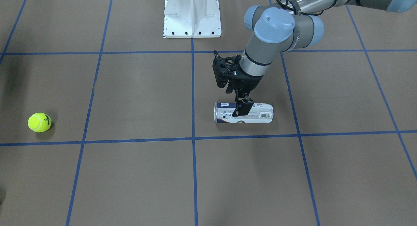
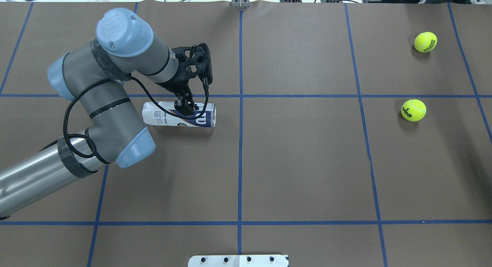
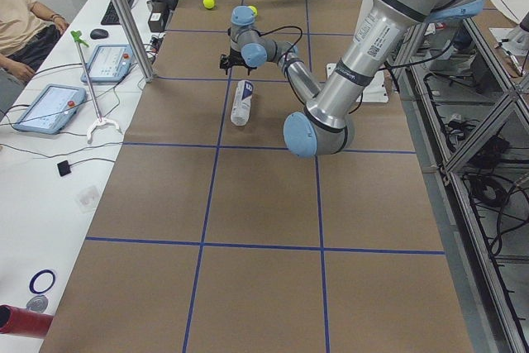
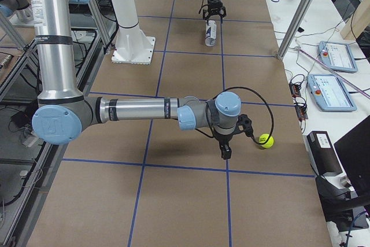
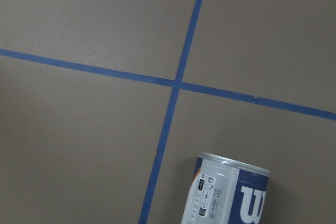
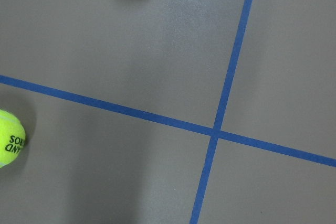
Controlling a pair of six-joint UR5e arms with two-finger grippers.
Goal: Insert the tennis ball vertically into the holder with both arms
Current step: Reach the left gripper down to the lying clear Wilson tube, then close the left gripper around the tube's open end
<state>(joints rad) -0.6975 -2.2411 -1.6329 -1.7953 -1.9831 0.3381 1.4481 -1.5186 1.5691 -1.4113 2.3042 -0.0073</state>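
Note:
The holder [image 1: 260, 113] lies on its side on the brown table, left of centre in the overhead view [image 2: 161, 115], with its silvery rim towards the table's middle. My left gripper [image 1: 241, 108] hangs just over its middle [image 2: 187, 106], fingers spread and empty. The left wrist view shows only the holder's rim end [image 5: 228, 195]. The tennis ball [image 2: 413, 110] with the "3" rests far right on the table [image 1: 39, 122]. My right gripper [image 4: 225, 151] shows only in the exterior left and right views, low over the table. I cannot tell whether it is open or shut.
A second yellow-green ball [image 2: 425, 42] lies beyond the first, close to my right gripper [image 4: 266, 140], and at the left edge of the right wrist view [image 6: 8, 137]. The white mounting base [image 1: 192, 21] stands at the robot's edge. Blue tape lines grid the table.

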